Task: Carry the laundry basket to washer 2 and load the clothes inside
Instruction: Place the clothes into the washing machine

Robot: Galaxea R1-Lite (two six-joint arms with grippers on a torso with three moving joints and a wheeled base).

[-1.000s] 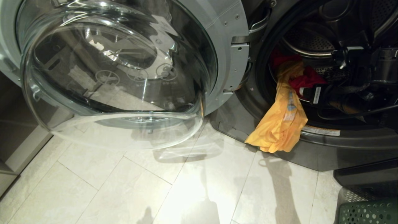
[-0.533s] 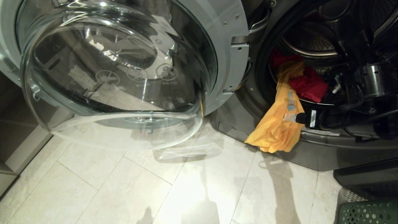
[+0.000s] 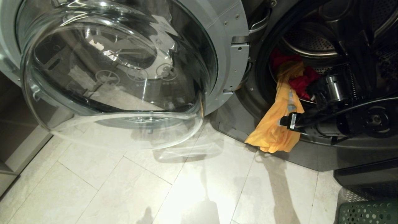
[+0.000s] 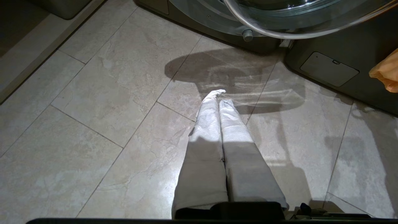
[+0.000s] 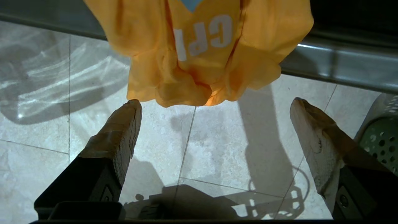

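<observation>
Warm, hard light glares off the pale stone floor tiles (image 3: 186,193) and streaks the round clear glass door (image 3: 112,71) with reflections. Beyond the right gripper (image 5: 214,105), the hanging yellow-orange cloth garment (image 5: 199,49) casts a sharp shadow; the dark metal drum (image 3: 311,40) stays dim.

garment (image 3: 275,130) hangs from washer (image 3: 342,149) opening, perhaps touching floor (image 3: 155,186).

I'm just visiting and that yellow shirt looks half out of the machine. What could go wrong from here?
The yellow shirt hangs over the washer's door rim, outside the drum. The open right gripper sits just short of its hem, so closing now might grab nothing. If left dangling, the glass door would probably trap it.
</observation>
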